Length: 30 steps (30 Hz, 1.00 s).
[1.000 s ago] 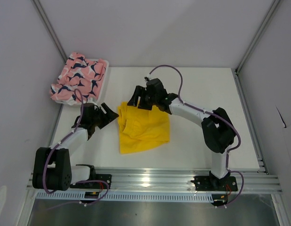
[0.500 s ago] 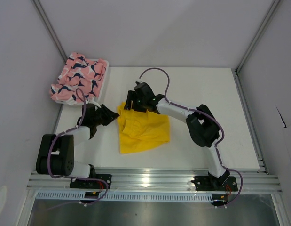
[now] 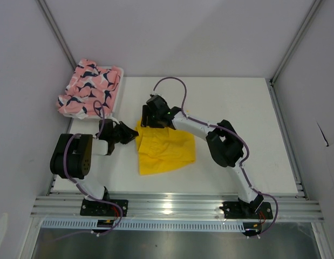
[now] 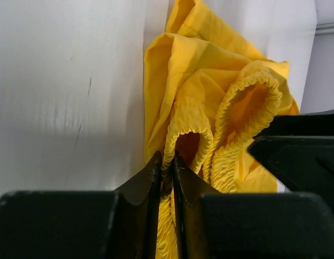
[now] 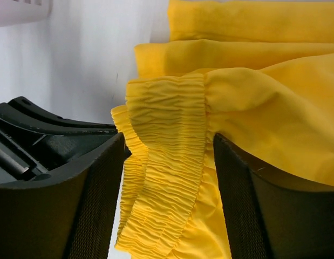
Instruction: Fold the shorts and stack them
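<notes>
At ten o'clock, the pink whale-print shorts (image 3: 90,89) lie heaped in the white mesh basket (image 3: 117,96), unfolded. The left gripper (image 3: 129,133) is at the nine o'clock edge of the yellow shorts (image 3: 165,148), its fingers pinched together on a fold of the elastic waistband (image 4: 191,121). The right gripper (image 3: 149,116) sits at their eleven o'clock corner, fingers wide apart astride the waistband. The yellow pair lies rumpled mid-table. By my reading the task is barely begun: both folds and the stacking remain.

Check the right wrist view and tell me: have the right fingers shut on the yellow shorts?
No: the right fingers stand wide apart, the waistband of the yellow shorts lying between them.
</notes>
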Available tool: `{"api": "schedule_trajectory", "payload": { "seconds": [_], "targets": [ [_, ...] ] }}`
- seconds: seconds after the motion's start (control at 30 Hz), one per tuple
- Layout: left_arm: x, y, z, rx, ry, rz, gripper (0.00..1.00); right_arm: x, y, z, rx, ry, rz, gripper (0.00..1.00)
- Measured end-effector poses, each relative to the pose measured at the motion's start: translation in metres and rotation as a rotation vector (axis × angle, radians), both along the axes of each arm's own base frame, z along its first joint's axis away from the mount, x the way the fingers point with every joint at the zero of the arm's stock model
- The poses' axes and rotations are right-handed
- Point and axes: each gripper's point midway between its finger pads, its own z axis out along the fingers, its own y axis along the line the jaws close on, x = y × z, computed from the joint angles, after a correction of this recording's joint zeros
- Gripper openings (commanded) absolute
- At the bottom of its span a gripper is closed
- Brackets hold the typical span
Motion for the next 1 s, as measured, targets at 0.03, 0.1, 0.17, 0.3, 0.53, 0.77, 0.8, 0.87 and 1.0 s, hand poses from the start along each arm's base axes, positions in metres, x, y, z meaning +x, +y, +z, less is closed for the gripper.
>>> {"api": "schedule_trajectory", "payload": {
  "seconds": [0.03, 0.1, 0.17, 0.3, 0.53, 0.77, 0.8, 0.87, 1.0],
  "targets": [
    [0.002, 0.0, 0.0, -0.001, 0.001, -0.002, 0.15, 0.001, 0.001, -0.002, -0.014, -0.004, -0.005, 0.69],
    [0.007, -0.002, 0.003, -0.006, -0.004, -0.009, 0.15, 0.003, 0.002, -0.006, -0.042, -0.014, -0.014, 0.7],
    [0.011, -0.003, 0.004, -0.011, -0.008, -0.016, 0.14, 0.003, 0.003, -0.013, -0.074, -0.014, -0.023, 0.68],
    [0.012, -0.004, 0.0, -0.016, 0.0, -0.023, 0.13, 0.005, 0.005, -0.023, -0.12, -0.011, -0.035, 0.62],
    [0.013, -0.007, -0.001, -0.028, 0.004, -0.04, 0.12, 0.004, 0.004, -0.031, -0.139, 0.005, -0.032, 0.45],
    [0.012, -0.008, -0.002, -0.032, 0.008, -0.045, 0.11, -0.004, 0.013, -0.034, -0.106, 0.018, 0.025, 0.41],
    [0.012, -0.008, -0.003, -0.032, 0.009, -0.045, 0.1, -0.006, 0.014, -0.035, -0.105, 0.021, 0.035, 0.41],
    [0.012, -0.008, -0.002, -0.032, 0.009, -0.045, 0.1, -0.007, 0.015, -0.035, -0.102, 0.023, 0.048, 0.4],
    [0.011, -0.009, -0.003, -0.034, 0.013, -0.048, 0.1, -0.013, 0.016, -0.034, -0.098, 0.023, 0.072, 0.4]
  ]
}}
